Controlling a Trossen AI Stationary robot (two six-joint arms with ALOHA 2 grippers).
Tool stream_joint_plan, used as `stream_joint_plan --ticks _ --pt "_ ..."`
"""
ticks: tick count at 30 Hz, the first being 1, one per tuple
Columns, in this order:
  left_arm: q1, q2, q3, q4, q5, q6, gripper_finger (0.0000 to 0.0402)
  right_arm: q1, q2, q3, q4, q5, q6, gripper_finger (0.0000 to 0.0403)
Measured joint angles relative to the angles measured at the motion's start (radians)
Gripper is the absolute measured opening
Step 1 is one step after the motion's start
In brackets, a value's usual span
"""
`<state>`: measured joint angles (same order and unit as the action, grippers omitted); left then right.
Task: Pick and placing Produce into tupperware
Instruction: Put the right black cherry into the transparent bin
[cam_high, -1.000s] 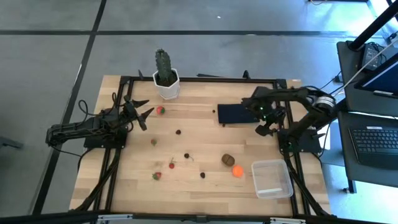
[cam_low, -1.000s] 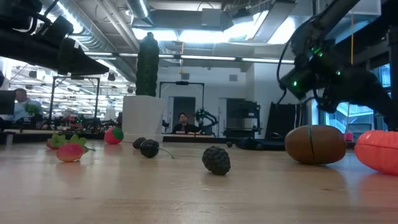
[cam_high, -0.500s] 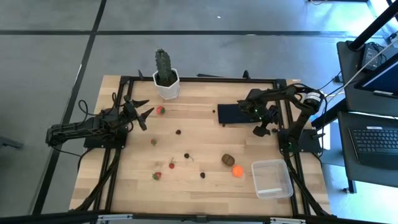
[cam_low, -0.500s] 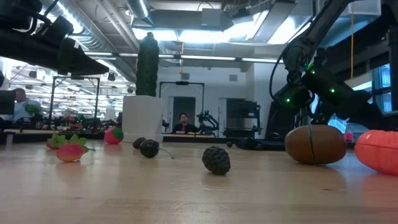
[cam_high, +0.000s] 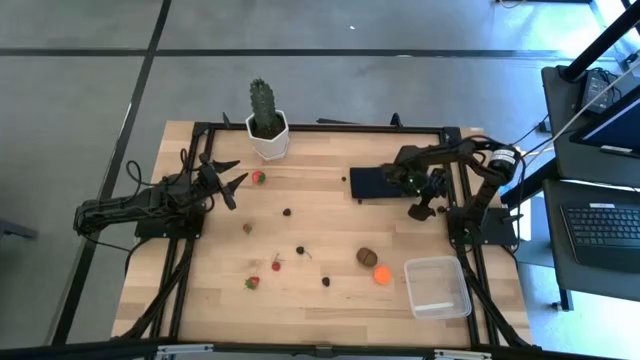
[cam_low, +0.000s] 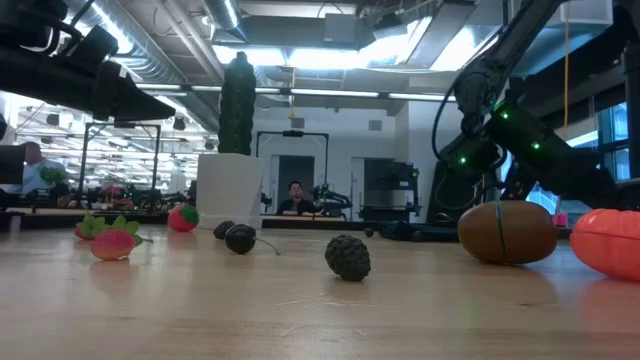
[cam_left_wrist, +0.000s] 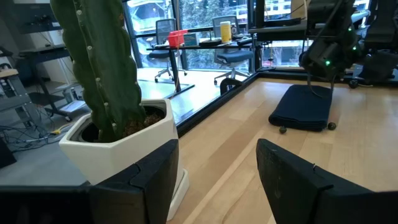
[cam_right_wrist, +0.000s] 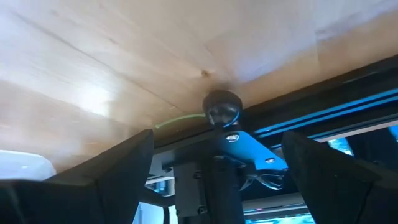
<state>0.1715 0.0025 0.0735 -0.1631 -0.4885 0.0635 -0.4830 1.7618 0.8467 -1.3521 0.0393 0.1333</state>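
The produce lies scattered on the wooden table: a strawberry (cam_high: 258, 177) just past my left gripper, dark berries (cam_high: 287, 212) (cam_high: 325, 281), small red-green fruits (cam_high: 252, 283) (cam_high: 276, 264), the brown kiwi (cam_high: 367, 257) (cam_low: 507, 232) and an orange ball (cam_high: 382, 274) (cam_low: 610, 242). The clear tupperware (cam_high: 437, 287) stands empty near the table's near right corner. My left gripper (cam_high: 232, 183) (cam_left_wrist: 216, 149) hovers open at the left, beside the cactus pot. My right gripper (cam_high: 424, 206) (cam_right_wrist: 217, 140) is open, low over the table by the black rectangle's right end.
A green cactus in a white pot (cam_high: 266, 125) (cam_left_wrist: 118, 134) stands at the far edge. The flat black rectangle (cam_high: 378, 182) lies far right with two tiny dark berries (cam_left_wrist: 283, 129) beside it. A black frame rail (cam_high: 455, 215) runs along the table's right side.
My right arm has drawn a little toward the table's left, its elbow folding in, and its gripper has sunk lower beside the black rectangle. The left arm and all the produce have kept still.
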Motion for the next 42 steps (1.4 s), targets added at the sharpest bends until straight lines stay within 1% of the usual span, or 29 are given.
stream_joint_plan --ticks 7,13,25,30,42 --pt "0.0 0.0 0.0 0.0 0.0 0.002 0.0208 0.05 0.0 0.0 0.0 0.005 0.005 0.0354" --pt "0.0 0.0 0.0 0.0 0.0 0.002 0.0208 0.063 0.0 0.0 0.0 0.005 0.006 0.0354" --pt "0.0 0.0 0.0 0.0 0.0 0.001 0.0208 0.064 0.0 0.0 0.0 0.005 0.015 0.0354" --pt "0.0 0.0 0.0 0.0 0.0 0.0 0.0208 0.064 0.0 0.001 0.062 0.004 0.012 0.0354" --pt "0.0 0.0 0.0 0.0 0.0 0.0 0.0208 0.064 0.017 0.01 0.068 0.004 -0.004 0.0354"
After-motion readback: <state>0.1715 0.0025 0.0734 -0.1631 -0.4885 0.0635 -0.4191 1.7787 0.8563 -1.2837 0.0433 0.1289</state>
